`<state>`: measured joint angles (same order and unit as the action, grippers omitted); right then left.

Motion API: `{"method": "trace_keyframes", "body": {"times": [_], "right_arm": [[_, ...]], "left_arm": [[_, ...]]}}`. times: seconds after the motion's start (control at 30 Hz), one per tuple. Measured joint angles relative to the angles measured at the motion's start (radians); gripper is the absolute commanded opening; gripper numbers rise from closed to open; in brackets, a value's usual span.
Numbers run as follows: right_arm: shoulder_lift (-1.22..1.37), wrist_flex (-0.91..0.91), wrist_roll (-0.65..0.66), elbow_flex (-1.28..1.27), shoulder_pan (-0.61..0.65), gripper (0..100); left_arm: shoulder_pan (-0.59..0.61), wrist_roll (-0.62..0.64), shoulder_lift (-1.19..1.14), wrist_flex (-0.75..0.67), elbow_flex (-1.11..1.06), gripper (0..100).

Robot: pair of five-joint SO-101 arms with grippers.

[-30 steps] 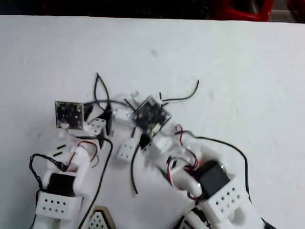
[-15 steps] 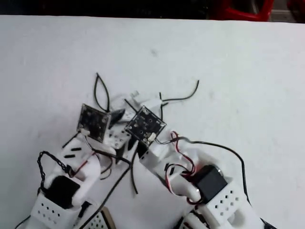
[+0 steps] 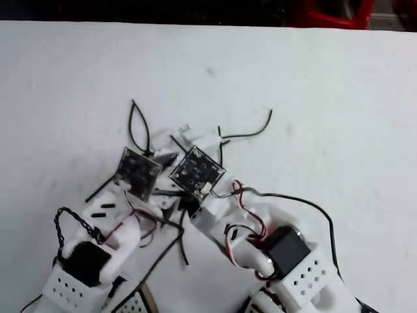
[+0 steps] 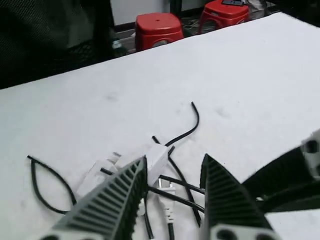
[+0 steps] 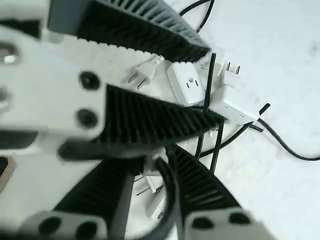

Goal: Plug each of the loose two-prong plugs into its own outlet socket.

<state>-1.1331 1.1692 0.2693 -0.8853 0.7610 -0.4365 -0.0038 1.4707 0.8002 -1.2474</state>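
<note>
Lying in a loose tangle near the middle of the white table (image 3: 313, 78), the white plugs, sockets and black cords are found just ahead of both arms. In the right wrist view an outlet socket (image 5: 186, 85) is seen face up with its slots showing. A white two-prong plug (image 5: 146, 71) is laid just beside it, prongs free and not inserted. A second plug (image 5: 227, 82) (its two prongs turned upward) is set on the side of the socket away from the first, with black cords crossing near it.

The left gripper (image 4: 174, 162) is held just above the heap with its fingers (image 4: 120, 200) spread wide. A white block (image 4: 157, 159) and several cords are framed in the gap.

The right gripper (image 5: 160, 159) is placed close beside it, partly hidden by one finger of the left gripper. A black cord (image 5: 170, 200) is seen running along it. Whether it is clamped or parted cannot be told.

In the high view the left arm's camera board (image 3: 137, 171) and the right arm's camera board (image 3: 197, 171) are seen close together over the tangle. A looped black cord (image 3: 138, 124) and a curved black cord (image 3: 251, 132) are spread on the table beyond them. A red stool (image 4: 159, 27) and a second red stool (image 4: 225, 12) are seen past the table's far edge.
</note>
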Motion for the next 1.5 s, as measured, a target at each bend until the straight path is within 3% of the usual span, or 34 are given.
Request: {"method": "trace_keyframes", "body": {"times": [0.17, 0.37, 0.63, 0.73, 0.93, 1.27, 1.37, 1.5], "right_arm": [[0.000, 0.000, 0.000, 0.000, -0.106, 1.9], [0.000, -0.029, -0.020, -0.038, -0.216, 1.9], [0.000, -0.098, -0.041, -0.091, -0.325, 1.9], [0.000, -0.115, -0.061, -0.092, -0.367, 1.9], [0.000, -0.158, -0.064, -0.130, -0.414, 1.9], [0.000, -0.183, -0.064, -0.147, -0.422, 1.9], [0.000, -0.183, -0.064, -0.147, -0.422, 1.9], [0.000, -0.183, -0.064, -0.147, -0.422, 1.9]], "left_arm": [[0.201, -0.017, -0.012, 0.058, 0.000, 18], [0.345, -0.160, -0.012, 0.235, 0.051, 18], [0.358, -0.216, -0.044, 0.353, 0.097, 19], [0.350, -0.218, -0.180, 0.353, 0.120, 20], [0.256, -0.236, -0.542, 0.370, 0.236, 31], [0.201, -0.195, -1.036, 0.278, 0.322, 31], [0.192, -0.193, -1.138, 0.218, 0.322, 29], [0.186, -0.195, -1.240, 0.169, 0.347, 17]]}}
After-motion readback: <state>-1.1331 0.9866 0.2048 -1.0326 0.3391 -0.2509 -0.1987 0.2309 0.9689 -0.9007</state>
